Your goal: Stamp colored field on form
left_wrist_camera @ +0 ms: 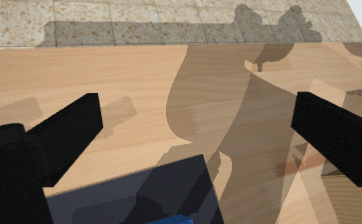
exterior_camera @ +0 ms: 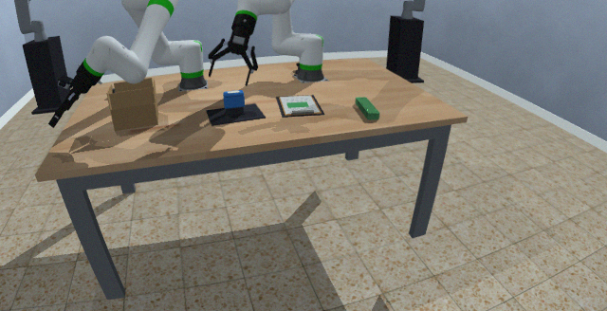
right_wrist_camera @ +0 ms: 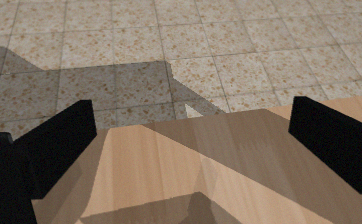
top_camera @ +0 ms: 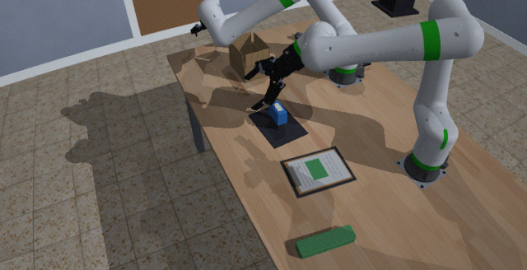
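The blue stamp (top_camera: pixel 278 114) (exterior_camera: pixel 234 100) (left_wrist_camera: pixel 176 220) stands upright on the black mat (top_camera: pixel 284 138) (exterior_camera: pixel 252 115) (left_wrist_camera: pixel 109 188), with a white patch on its top. The form (top_camera: pixel 340 164) (exterior_camera: pixel 312 100) lies on a dark-edged clipboard beside the mat; its green field (top_camera: pixel 316 169) (exterior_camera: pixel 298 105) is uncovered. My left gripper (top_camera: pixel 250 93) (exterior_camera: pixel 229 79) (left_wrist_camera: pixel 196 110) is open and empty, above and a little to the side of the stamp. My right gripper (top_camera: pixel 193 32) (exterior_camera: pixel 54 120) (right_wrist_camera: pixel 192 116) is open and empty, out by the far end of the table, away from the stamp.
An open cardboard box (top_camera: pixel 238 59) (exterior_camera: pixel 135 110) (left_wrist_camera: pixel 349 196) stands on the table between the right gripper and the mat. A long green case (top_camera: pixel 325 242) (exterior_camera: pixel 367 108) lies beyond the clipboard. The table edge (exterior_camera: pixel 256 143) runs past the mat and clipboard.
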{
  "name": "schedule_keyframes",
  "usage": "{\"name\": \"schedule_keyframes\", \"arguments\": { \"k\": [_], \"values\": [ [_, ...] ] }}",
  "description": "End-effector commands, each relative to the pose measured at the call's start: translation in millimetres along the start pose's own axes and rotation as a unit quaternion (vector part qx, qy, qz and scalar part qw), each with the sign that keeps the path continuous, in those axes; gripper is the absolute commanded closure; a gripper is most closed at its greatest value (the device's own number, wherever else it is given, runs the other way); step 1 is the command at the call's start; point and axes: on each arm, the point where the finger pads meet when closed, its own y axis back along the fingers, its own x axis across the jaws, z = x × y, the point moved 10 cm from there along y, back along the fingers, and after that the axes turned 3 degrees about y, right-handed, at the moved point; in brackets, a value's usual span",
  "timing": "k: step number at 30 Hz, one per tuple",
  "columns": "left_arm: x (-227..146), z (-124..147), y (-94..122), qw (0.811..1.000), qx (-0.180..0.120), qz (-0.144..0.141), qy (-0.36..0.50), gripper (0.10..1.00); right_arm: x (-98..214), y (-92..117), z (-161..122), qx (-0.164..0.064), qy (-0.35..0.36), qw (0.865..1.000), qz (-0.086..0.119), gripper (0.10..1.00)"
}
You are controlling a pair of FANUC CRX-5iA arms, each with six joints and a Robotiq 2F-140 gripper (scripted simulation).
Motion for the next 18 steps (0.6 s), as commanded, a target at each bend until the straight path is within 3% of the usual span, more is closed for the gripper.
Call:
{"name": "schedule_keyframes", "arguments": {
  "k": [1,8,10,12,13,18],
  "values": [
    [-42,-31,-4,0.999,0.003,-0.029,0.017,0.098,-1,3,-1,0.0,-0.001,1.0,-0.002,0.098],
    [-117,-76,-3,0.993,0.004,-0.098,0.06,0.098,-4,10,0,-0.002,-0.002,1.0,-0.008,0.098],
    [-141,-89,-2,0.992,0.004,-0.11,0.068,0.098,-5,13,1,-0.003,-0.003,1.0,-0.011,0.098],
    [-141,-89,-2,0.992,0.004,-0.11,0.068,0.098,-5,13,1,-0.003,-0.003,1.0,-0.011,0.098],
    [-176,-105,1,0.99,0.003,-0.122,0.077,0.098,-6,14,1,-0.004,-0.003,1.0,-0.012,0.098],
    [-227,-125,10,0.982,0.001,-0.157,0.103,0.098,-10,23,2,-0.007,-0.005,1.0,-0.019,0.098]
  ]
}}
